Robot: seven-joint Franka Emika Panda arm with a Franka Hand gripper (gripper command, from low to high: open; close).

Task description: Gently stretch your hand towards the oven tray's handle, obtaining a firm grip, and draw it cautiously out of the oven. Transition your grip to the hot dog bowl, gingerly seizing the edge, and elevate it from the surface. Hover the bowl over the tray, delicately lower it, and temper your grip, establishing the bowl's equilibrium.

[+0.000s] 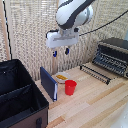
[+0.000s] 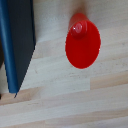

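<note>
- Nearest the exterior camera sits a large black fabric bin [image 1: 20, 95], filling the lower corner on the exterior view's left, at the edge of the light wooden worktop [image 1: 95, 102].
- Just beside the bin stands an upright blue panel [image 1: 48, 84]; the wrist view shows it as a dark blue slab [image 2: 17, 42].
- A red plastic cup [image 1: 70, 87] stands next to the panel on the worktop; from the wrist camera it reads as a red disc seen from above [image 2: 82, 44].
- Behind the cup, near the panel's far end, lies the hot dog bowl [image 1: 61, 77], small, white, with yellow-orange food inside. It rests on the worktop, untouched.
- At the exterior view's right sits the oven [image 1: 114, 55], dark, with a metallic top.
- Its door appears open in front of it, the oven tray still inside, with a dark handle [image 1: 94, 74] along the door's front edge.
- High above the bowl and cup hangs the hand [image 1: 60, 51], with its two blue-tipped fingers [image 1: 54, 53] apart and nothing between them.
- Judging progress: the pulling-out step looks not yet done.
- Left to do: draw the tray out, come down to the bowl's edge, clamp on it, lift, carry it across to the tray, set it down and let go.
</note>
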